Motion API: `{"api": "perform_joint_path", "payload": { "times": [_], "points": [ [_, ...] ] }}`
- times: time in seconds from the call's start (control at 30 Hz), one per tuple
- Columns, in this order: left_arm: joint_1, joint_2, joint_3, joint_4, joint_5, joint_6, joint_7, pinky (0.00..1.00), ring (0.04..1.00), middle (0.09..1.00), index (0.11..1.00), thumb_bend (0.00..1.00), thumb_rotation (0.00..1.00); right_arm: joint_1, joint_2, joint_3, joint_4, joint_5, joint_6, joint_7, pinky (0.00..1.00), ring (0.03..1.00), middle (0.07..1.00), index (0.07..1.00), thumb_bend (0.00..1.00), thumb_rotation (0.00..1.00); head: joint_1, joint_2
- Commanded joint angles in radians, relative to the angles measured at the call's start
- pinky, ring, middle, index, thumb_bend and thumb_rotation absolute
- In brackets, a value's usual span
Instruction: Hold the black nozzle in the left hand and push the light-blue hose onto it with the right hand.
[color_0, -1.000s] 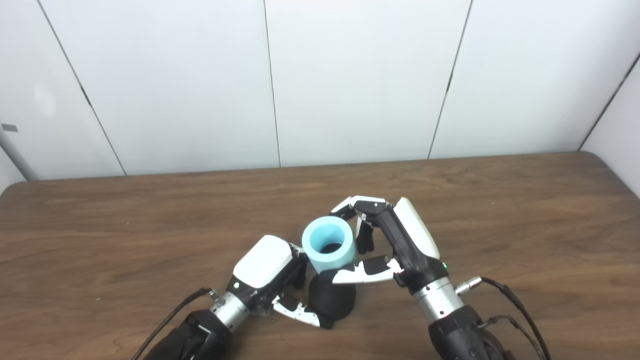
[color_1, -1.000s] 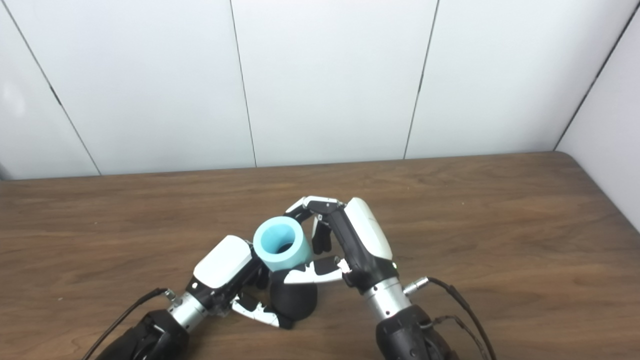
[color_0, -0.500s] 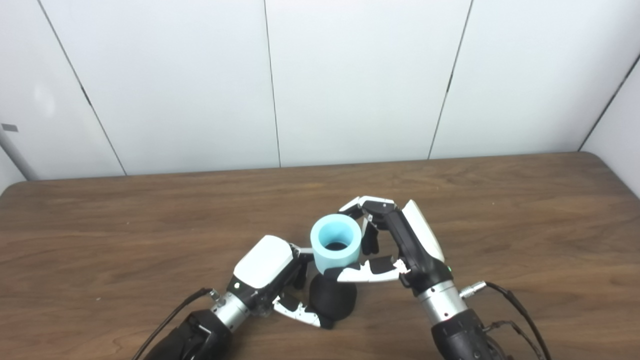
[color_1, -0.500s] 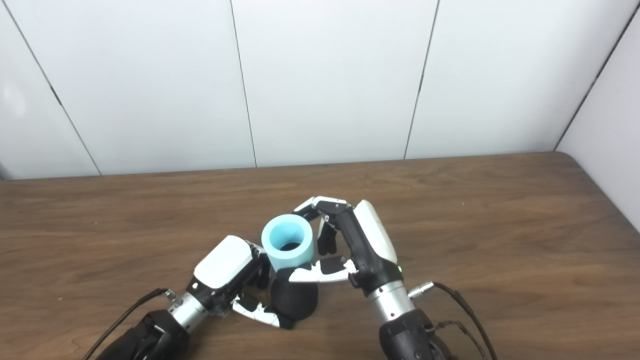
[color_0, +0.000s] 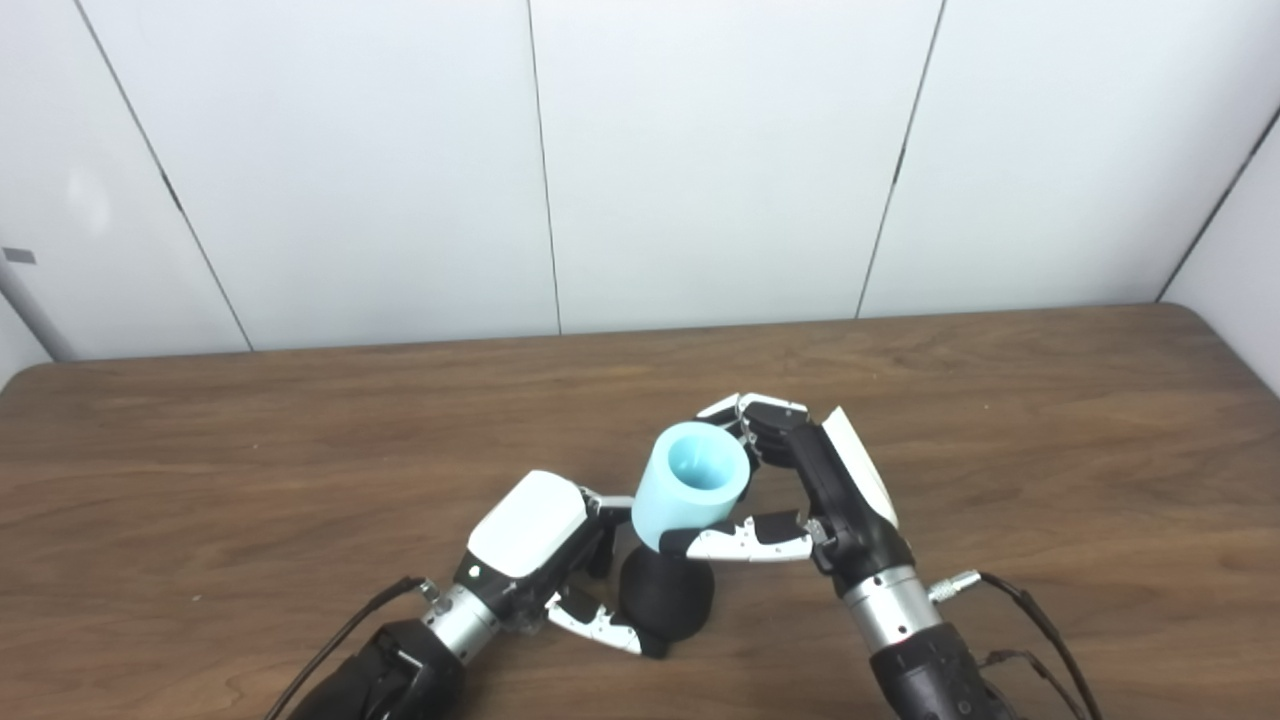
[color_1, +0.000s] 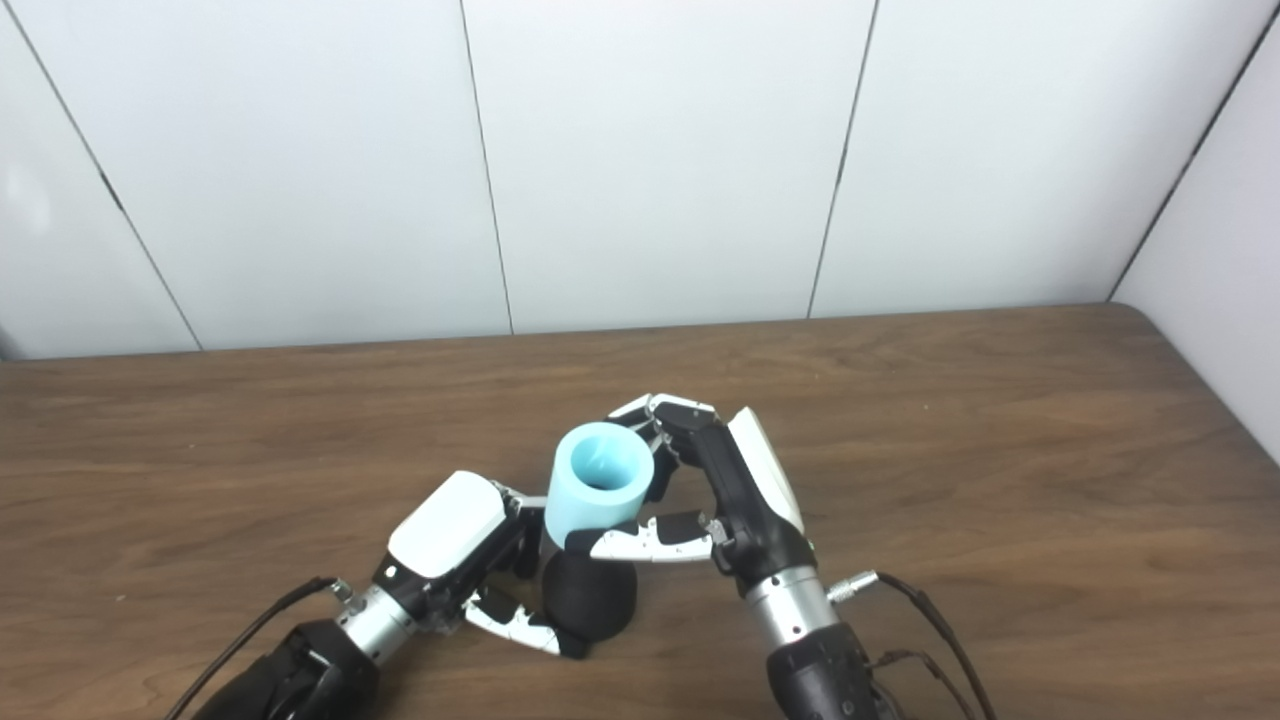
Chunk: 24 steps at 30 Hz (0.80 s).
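Two hands met near the front middle of the wooden table (color_0: 1000, 400), and they are told here from left to right. On the left, a black cable (color_0: 335, 640) ran along the arm that came in from the bottom edge, and the left hand (color_0: 535, 555) lay low over the tabletop with its white back upward. Its fingers and thumb were curled around the black nozzle (color_0: 665, 598), gripping it at its near and left sides, while the nozzle's rounded dark body sat at table level. Directly above the nozzle stood the light-blue hose (color_0: 690, 485), a short, thick tube whose lower end met the nozzle's top; how far it sat over the nozzle could not be told. The hose leaned, its open upper mouth tipped up and toward the right. To the right of it, the right hand (color_0: 800, 490) clasped the hose, with its thumb laid across the near lower part and its fingers (color_1: 668, 412) wrapped round the far side by the rim. Farther right, a second cable (color_0: 1030, 620) left the right wrist.
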Motion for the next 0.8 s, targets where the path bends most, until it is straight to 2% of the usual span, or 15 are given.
{"api": "perform_joint_path", "payload": {
  "times": [0.0, 0.27, 0.37, 0.5, 0.7, 0.77],
  "points": [
    [0.144, -0.012, -0.068, 0.101, 0.032, -0.014, -0.015, 0.3, 0.36, 0.419, 0.525, 0.52, 0.0, -0.009, -0.001, -0.012, -0.008, -0.011, 0.0, -0.015, 0.24, 0.316, 0.445, 0.541, 0.51, 0.0, 0.0, 0.0],
    [0.144, -0.013, -0.068, 0.102, 0.028, -0.015, -0.016, 0.29, 0.355, 0.417, 0.523, 0.52, 0.0, -0.011, -0.007, 0.005, -0.015, -0.044, 0.001, -0.008, 0.15, 0.222, 0.419, 0.54, 0.51, 0.0, -0.001, 0.0],
    [0.143, -0.013, -0.069, 0.103, 0.031, -0.017, -0.01, 0.29, 0.35, 0.415, 0.523, 0.52, 0.0, -0.016, -0.011, 0.015, -0.02, -0.076, 0.006, -0.005, 0.15, 0.225, 0.418, 0.539, 0.52, 0.0, -0.002, 0.002],
    [0.143, -0.013, -0.071, 0.103, 0.035, -0.014, -0.011, 0.28, 0.337, 0.409, 0.521, 0.52, 0.0, -0.025, -0.018, 0.025, -0.026, -0.116, 0.008, 0.0, 0.12, 0.188, 0.47, 0.485, 0.53, 0.0, -0.003, 0.003],
    [0.144, -0.014, -0.072, 0.098, 0.028, -0.008, -0.026, 0.31, 0.367, 0.422, 0.523, 0.52, 0.0, -0.041, -0.026, 0.036, -0.036, -0.146, 0.023, 0.017, 0.13, 0.206, 0.473, 0.482, 0.53, 0.0, -0.002, 0.002],
    [0.143, -0.014, -0.073, 0.099, 0.033, -0.009, -0.021, 0.31, 0.367, 0.422, 0.523, 0.52, 0.0, -0.045, -0.026, 0.036, -0.038, -0.149, 0.029, 0.022, 0.14, 0.216, 0.427, 0.525, 0.52, 0.0, -0.002, 0.002]
  ]
}}
